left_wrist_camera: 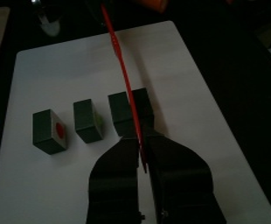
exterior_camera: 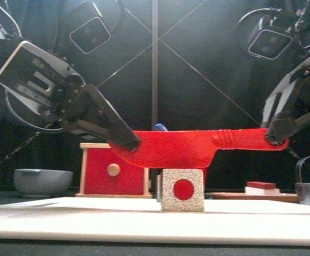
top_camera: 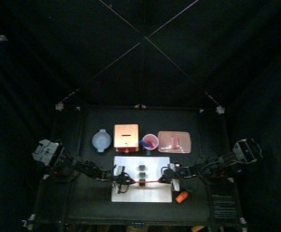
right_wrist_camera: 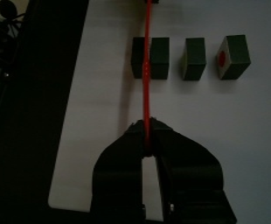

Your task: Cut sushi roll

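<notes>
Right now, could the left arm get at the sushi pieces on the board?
Probably not freely. The left end effector is shut on one end of the red knife, whose other end the right end effector holds. One sushi piece lies under the blade, the other two beside it.

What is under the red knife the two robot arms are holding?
Under the flat red plastic knife sits a small dark sushi piece, on the white cutting board. Two more pieces lie beside it; the front view hides one of them.
</notes>
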